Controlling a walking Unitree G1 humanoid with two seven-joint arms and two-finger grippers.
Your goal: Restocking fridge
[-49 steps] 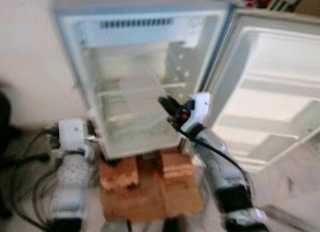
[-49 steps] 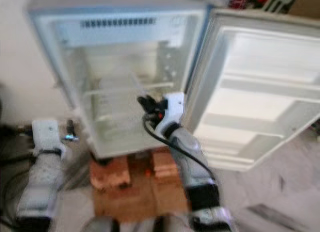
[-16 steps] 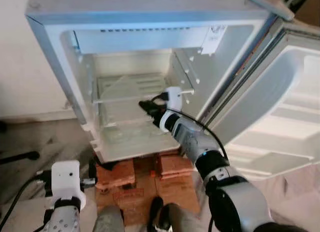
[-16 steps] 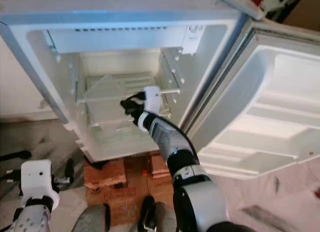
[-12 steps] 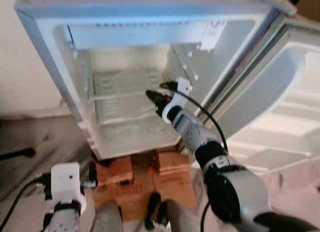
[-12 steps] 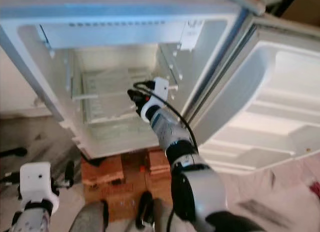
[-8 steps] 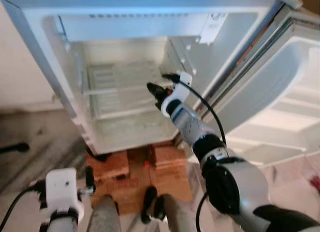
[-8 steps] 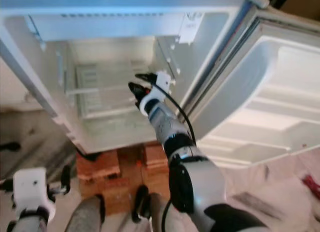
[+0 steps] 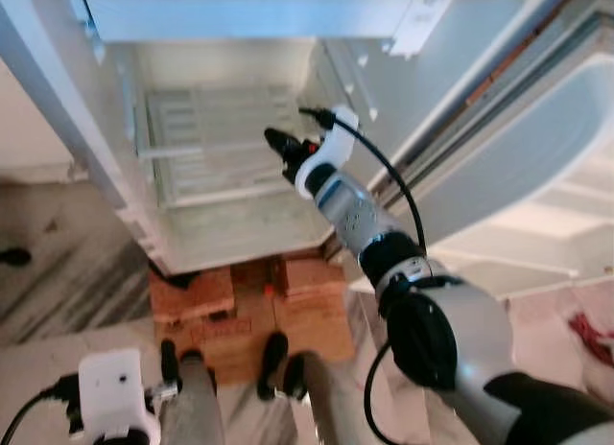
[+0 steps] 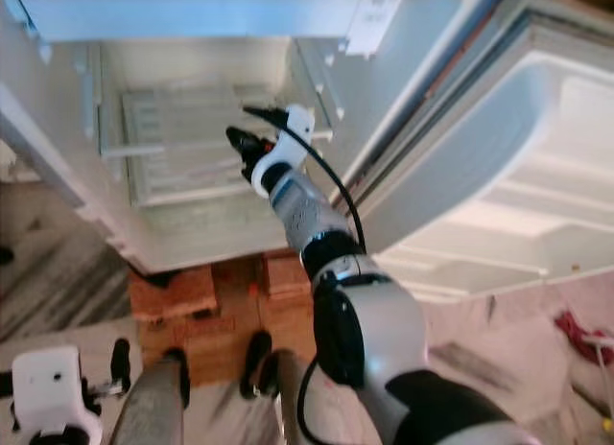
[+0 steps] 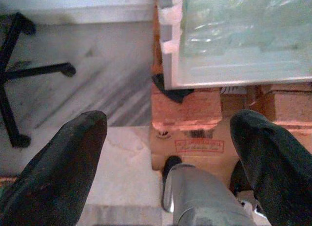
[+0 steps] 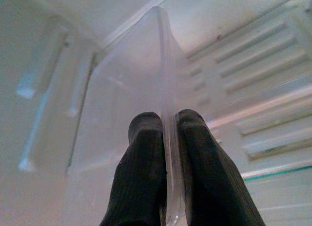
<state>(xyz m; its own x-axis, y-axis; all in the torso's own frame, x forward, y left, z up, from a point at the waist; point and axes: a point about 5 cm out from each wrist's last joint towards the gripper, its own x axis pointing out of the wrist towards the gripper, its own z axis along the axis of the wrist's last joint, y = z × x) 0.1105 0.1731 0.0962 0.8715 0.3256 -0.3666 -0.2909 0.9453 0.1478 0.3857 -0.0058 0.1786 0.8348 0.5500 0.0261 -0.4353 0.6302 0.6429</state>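
Note:
The small white fridge stands open and holds no food. My right gripper reaches inside at the level of the wire-patterned shelf. In the right wrist view it is shut on the edge of a clear plastic panel, which stands on edge between the fingers. My left gripper hangs low in front of the fridge, open, with nothing between its fingers.
The fridge door is swung wide to the right, with bare door shelves. The fridge rests on bricks and a cardboard box. My feet stand just before them. A chair base lies left; something red lies right.
The camera has come closer and tilted down. My right gripper has gone from in front of the fridge to inside at shelf level. The left arm has sunk lower in view.

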